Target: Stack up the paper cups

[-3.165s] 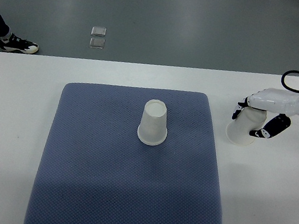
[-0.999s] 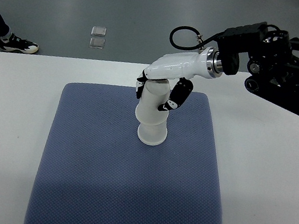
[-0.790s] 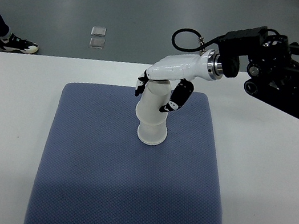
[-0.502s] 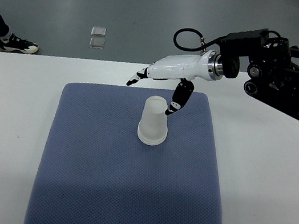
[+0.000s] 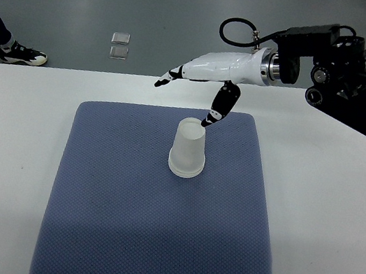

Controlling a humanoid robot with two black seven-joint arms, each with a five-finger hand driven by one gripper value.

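Note:
Two white paper cups (image 5: 188,151) stand upside down, one nested over the other, near the middle of the blue mat (image 5: 153,224). My right hand (image 5: 189,94) hovers above and just behind the stack, clear of it. It is white with black fingertips, and its fingers (image 5: 165,80) are spread wide, holding nothing. The thumb (image 5: 218,108) hangs down close to the top of the cups. The black right arm (image 5: 352,60) reaches in from the right edge.
The mat lies on a white table (image 5: 4,148). Beyond the far table edge is grey floor, with a person's shoe and leg (image 5: 8,42) at the left and a small clear object (image 5: 120,45) on the floor.
My right hand carried the second cup from the table's right side onto the mat cup, let go of it, spread its fingers and rose up and back.

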